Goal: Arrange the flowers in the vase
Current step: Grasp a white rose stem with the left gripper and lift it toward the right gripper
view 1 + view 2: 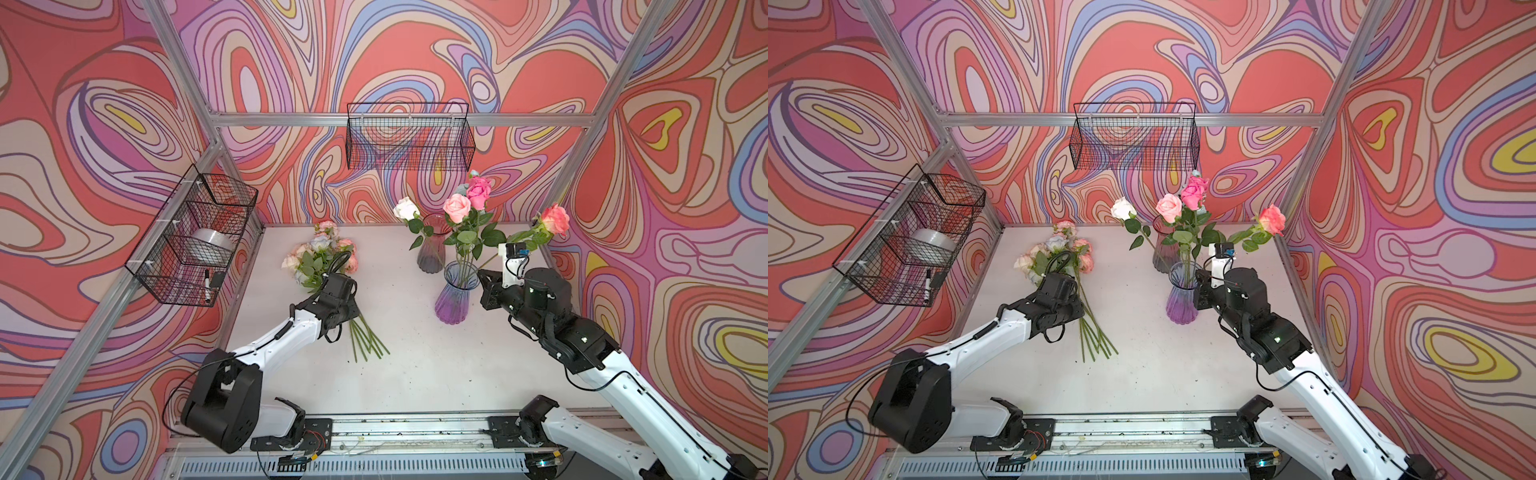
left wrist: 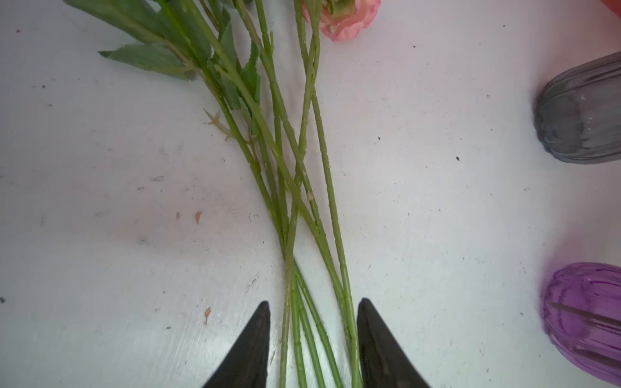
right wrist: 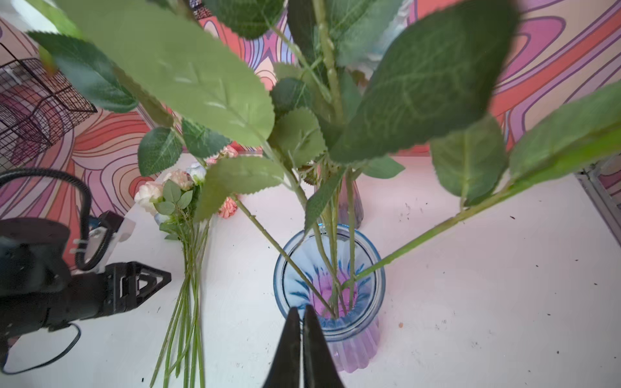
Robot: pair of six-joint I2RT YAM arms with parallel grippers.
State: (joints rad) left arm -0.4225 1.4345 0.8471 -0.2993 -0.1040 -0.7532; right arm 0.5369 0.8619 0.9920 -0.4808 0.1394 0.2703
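Loose flowers [image 1: 320,257] flat on table [image 1: 415,374] at ten o'clock, stems below parted jaws of left gripper [image 2: 312,302], unclamped. Roses [image 1: 457,205] standing in purple vase [image 1: 451,305] at two o'clock; right gripper [image 3: 299,307] clenched empty at its rim, leaves crowding that wrist view. Grey vase [image 1: 430,257] just behind, at one

Loose flowers [image 1: 318,253] partly behind left arm [image 1: 286,332]

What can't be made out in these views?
- Left gripper: hidden under its wrist in both top views; left wrist view's edge shows only fingertips.
- Right gripper: shut by the vase rim; contact unclear.
- Rear vase: inside screened by leaves in top views.
- Roses: blooms cut off in right wrist view.
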